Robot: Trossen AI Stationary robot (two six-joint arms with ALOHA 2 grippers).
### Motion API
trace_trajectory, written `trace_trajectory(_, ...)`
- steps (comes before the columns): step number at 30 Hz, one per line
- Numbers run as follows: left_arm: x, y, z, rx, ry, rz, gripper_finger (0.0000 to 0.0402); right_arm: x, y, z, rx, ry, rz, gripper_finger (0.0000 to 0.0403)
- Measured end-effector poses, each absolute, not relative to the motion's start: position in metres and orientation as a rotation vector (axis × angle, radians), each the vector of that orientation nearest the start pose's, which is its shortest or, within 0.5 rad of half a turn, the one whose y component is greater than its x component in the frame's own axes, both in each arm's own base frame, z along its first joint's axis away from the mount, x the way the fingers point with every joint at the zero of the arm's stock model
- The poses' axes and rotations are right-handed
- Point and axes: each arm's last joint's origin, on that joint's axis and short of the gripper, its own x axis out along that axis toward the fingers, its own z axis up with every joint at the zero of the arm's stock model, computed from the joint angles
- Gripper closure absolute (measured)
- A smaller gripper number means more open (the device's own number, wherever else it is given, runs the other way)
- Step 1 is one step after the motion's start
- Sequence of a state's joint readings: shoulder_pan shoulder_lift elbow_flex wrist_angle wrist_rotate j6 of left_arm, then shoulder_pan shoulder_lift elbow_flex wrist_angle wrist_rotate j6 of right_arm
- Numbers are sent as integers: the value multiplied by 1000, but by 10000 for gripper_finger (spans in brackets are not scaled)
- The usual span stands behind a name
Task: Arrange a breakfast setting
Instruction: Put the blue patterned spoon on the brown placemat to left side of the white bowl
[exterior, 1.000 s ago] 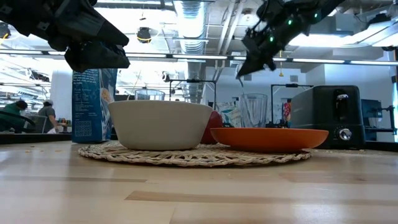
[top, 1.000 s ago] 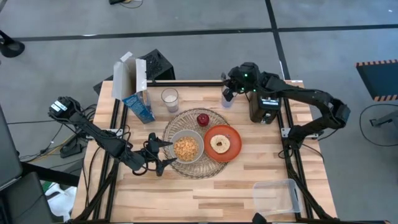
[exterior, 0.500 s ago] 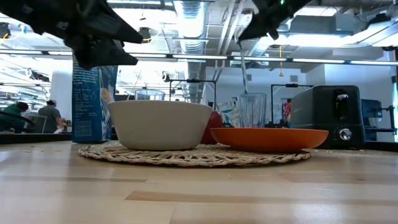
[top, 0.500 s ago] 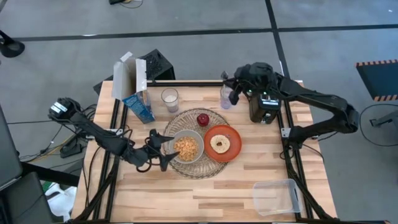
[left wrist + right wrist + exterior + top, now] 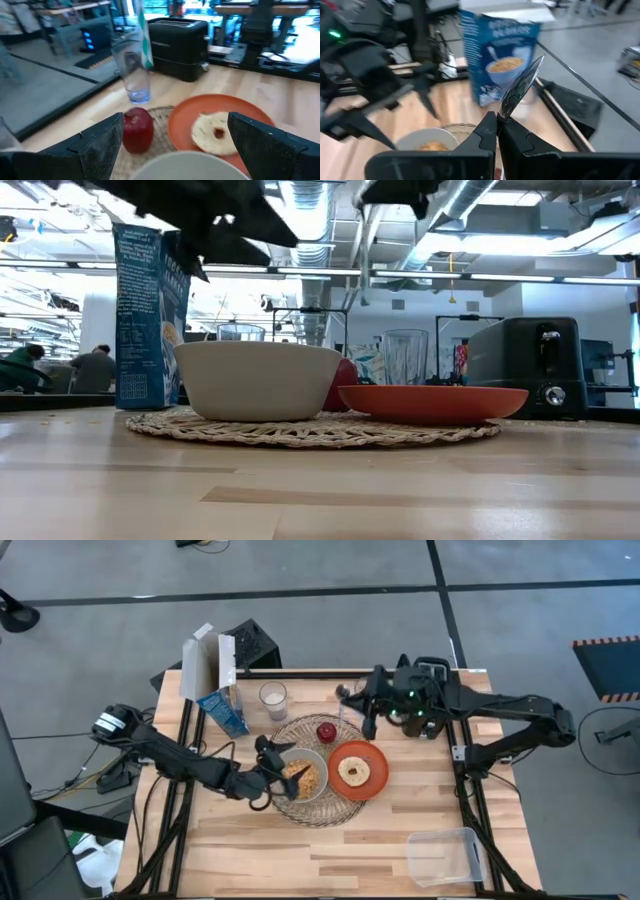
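The round woven mat (image 5: 320, 770) lies mid-table. On it stand the pale grey bowl (image 5: 300, 778), holding cereal, the orange plate (image 5: 358, 770) with the bagel (image 5: 353, 772), and the red apple (image 5: 326, 732). My left gripper (image 5: 278, 774) is open and hovers over the bowl's left rim; the left wrist view shows its fingers (image 5: 95, 145) spread wide above the bowl (image 5: 190, 167). My right gripper (image 5: 362, 708) is raised over the mat's far right edge, shut on the metal spoon (image 5: 520, 90). My right gripper pinches the spoon between its two fingertips (image 5: 490, 127). The place of contact on the spoon's lower stretch (image 5: 504, 112) is partly hidden by the fingers, but it is on the handle. The spoon sticks out beyond the fingertips, lifted clear of everything.
A clear glass (image 5: 135, 75) stands just beyond the apple. The black toaster (image 5: 535, 365) is at the far right, and the blue cereal box (image 5: 222, 710) and a glass of milk (image 5: 272, 697) at the far left. A clear plastic tub (image 5: 445, 855) sits at the near right corner.
My left gripper has gone up and toward the table's right, from beside the mat to over the bowl, staying open. My right gripper has risen from the clear glass, drawn the spoon up out of it, and turned toward the table's left.
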State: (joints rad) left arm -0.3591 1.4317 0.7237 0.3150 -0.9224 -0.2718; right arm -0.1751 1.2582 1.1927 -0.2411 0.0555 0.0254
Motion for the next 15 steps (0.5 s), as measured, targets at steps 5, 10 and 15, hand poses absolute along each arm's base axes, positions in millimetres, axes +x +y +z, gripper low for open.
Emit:
trace_trajectory(5, 298, -72, 219, 5, 244, 670, 58, 295, -28, 364, 30, 261, -148, 370)
trace_trajectory(10, 315, -64, 218, -1, 246, 712, 58, 313, -10, 354, 21, 245, -85, 370)
trace_trajectory(15, 322, -64, 218, 3, 251, 713, 58, 326, 2, 344, 12, 245, -47, 370)
